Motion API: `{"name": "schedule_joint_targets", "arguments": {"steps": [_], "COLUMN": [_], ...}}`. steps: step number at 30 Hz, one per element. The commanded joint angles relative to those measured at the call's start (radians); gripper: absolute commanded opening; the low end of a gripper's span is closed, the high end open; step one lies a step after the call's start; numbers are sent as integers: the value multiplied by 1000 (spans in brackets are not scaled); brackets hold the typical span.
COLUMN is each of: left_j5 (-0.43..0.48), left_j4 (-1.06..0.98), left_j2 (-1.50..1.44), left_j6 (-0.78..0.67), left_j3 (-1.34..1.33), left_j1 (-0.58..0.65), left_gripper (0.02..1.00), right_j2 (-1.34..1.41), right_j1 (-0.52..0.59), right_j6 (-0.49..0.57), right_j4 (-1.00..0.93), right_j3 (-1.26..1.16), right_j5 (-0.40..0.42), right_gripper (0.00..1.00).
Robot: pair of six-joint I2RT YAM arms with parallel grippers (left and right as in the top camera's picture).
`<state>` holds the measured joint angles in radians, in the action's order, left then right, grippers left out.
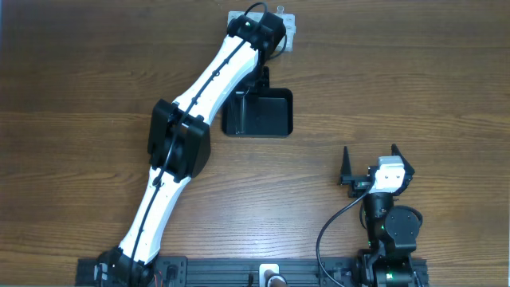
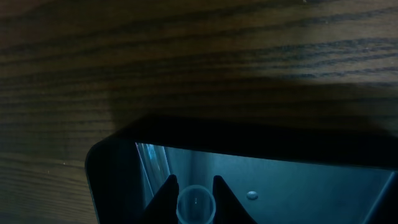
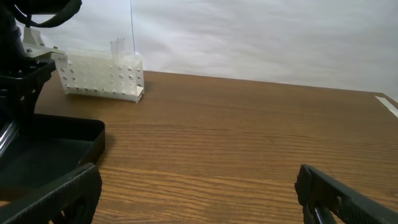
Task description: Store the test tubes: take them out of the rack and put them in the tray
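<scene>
The left hand (image 2: 194, 182) is gripping a tube (image 2: 196, 208), its fingers narrow around the clear glass. The tube is showing end-on as a pale ring, so its length is hiding behind its own mouth. How near it is hanging to the floor of the tray (image 2: 109, 168) cannot be told. Hand and tube are sitting over the tray's inside, close to one rounded corner.

Beside that corner, a glassy streak (image 2: 152, 167) is running along the tray's inner wall. Whether it is another tube lying there or only a reflection is too dim to say. A small pale spot (image 2: 251, 195) is lying on the tray floor, and what it is cannot be made out.

From above, the left arm (image 1: 215, 80) is crossing the tray's left edge and covering most of the rack (image 3: 102, 76), which is standing on the table (image 1: 80, 80) just beyond the tray's far side. From the right wrist, the rack is showing rows of round holes along its side. A second tube (image 3: 118, 46) is standing upright in it, rising above its top. The rack's end nearest the left arm is in view just beside that arm.

The right hand (image 3: 198, 180) is resting low, well apart from the tray, its fingers spread wide and holding nothing.
</scene>
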<state>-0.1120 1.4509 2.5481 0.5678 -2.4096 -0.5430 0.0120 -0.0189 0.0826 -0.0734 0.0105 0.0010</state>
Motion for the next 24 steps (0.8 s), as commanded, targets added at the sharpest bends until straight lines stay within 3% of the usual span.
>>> {"name": "schedule_joint_targets", "arguments": {"steps": [1, 11, 16, 24], "left_j5": [-12, -12, -12, -43], "left_j4": [1, -6, -6, -5], "left_j2": [18, 12, -10, -71], "left_j6": [-10, -11, -11, -11], "left_j3": [-8, -8, -8, -8], "left_j1": [2, -2, -11, -23], "left_gripper": [77, 191, 338, 371], "right_j2": [-5, -5, -5, -5], "right_j1": [7, 7, 7, 7], "right_j6": [1, 1, 1, 1], "right_j4": [-3, -4, -4, -3], "right_j3": [-5, -5, -5, -5], "right_j5": [-8, -8, -8, -8], "right_gripper": [993, 991, 991, 991]}}
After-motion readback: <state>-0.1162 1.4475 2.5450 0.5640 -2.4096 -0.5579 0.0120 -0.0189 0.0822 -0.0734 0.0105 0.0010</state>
